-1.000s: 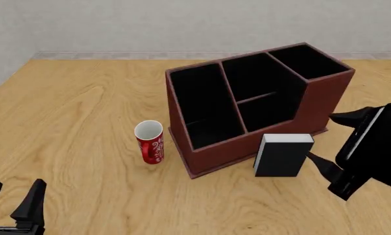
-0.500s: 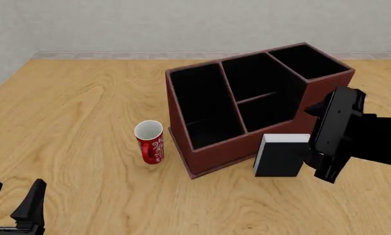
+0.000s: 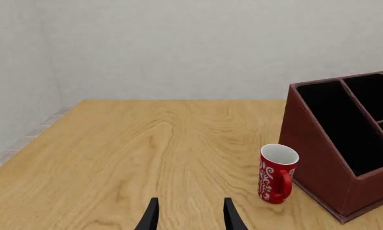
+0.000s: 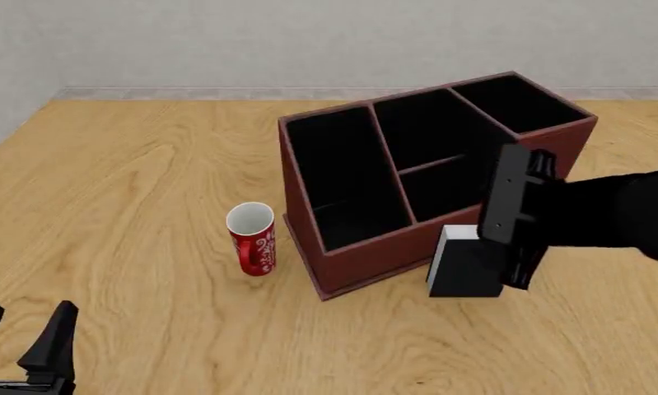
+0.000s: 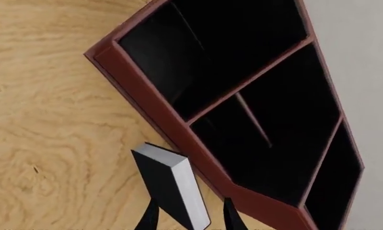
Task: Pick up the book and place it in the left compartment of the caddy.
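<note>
Book (image 4: 464,265) stands upright on the table (image 4: 142,181) just in front of the caddy (image 4: 417,247), below the middle slots; right gripper (image 5: 186,215) straddles it, a finger on each side, jaws open, grip not clearly made. Left compartment (image 4: 345,177) sits apart to the book's left. Red mug (image 4: 252,239) stands just left of the caddy; left gripper (image 3: 190,218) hovers low, jaws open.
</note>
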Tool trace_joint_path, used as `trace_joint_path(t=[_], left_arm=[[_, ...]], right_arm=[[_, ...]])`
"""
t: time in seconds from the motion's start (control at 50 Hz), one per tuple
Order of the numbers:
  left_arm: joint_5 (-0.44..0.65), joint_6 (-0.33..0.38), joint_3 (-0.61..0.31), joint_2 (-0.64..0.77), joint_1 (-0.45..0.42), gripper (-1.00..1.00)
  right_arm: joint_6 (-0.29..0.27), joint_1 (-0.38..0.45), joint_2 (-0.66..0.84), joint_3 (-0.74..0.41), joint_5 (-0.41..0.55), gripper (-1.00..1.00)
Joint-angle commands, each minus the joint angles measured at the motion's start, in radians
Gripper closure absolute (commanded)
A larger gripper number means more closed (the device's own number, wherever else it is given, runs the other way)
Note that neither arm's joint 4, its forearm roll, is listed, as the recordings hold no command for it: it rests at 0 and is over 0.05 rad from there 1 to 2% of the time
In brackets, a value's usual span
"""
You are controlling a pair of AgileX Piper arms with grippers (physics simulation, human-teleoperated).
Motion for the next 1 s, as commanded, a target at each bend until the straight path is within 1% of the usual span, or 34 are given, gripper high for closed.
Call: trace_joint_path(t=[0.02,0.04,0.06,0.1,0.12,0.22,0.44,0.78,1.0], left_arm=[[0.000,0.000,0.000,0.000,0.000,-1.00],[0.000,0.000,0.000,0.000,0.000,-1.00],[0.000,0.000,0.000,0.000,0.000,-1.00],[0.000,0.000,0.000,0.000,0.000,-1.00],[0.000,0.000,0.000,0.000,0.000,-1.00],[0.000,0.000,0.000,0.000,0.000,-1.00],[0.000,0.000,0.000,0.000,0.000,-1.00],[0.000,0.000,0.000,0.000,0.000,-1.00],[0.000,0.000,0.000,0.000,0.000,-1.00]], right_arm=[[-0.033,-0.027,0.061,-0.025,0.013,-1.00],[-0.035,-0.030,0.064,-0.024,0.012,-1.00],[-0.048,-0.038,0.068,-0.012,0.008,-1.00],[-0.047,-0.039,0.076,-0.012,0.009,-1.00],[-0.056,-0.046,0.081,-0.008,0.005,-1.00],[-0.055,-0.047,0.094,-0.010,0.012,-1.00],[-0.070,-0.057,0.138,-0.011,-0.011,-1.00],[-0.071,-0.060,0.195,-0.021,-0.039,-1.00],[-0.048,-0.040,0.239,0.002,-0.076,-1.00]])
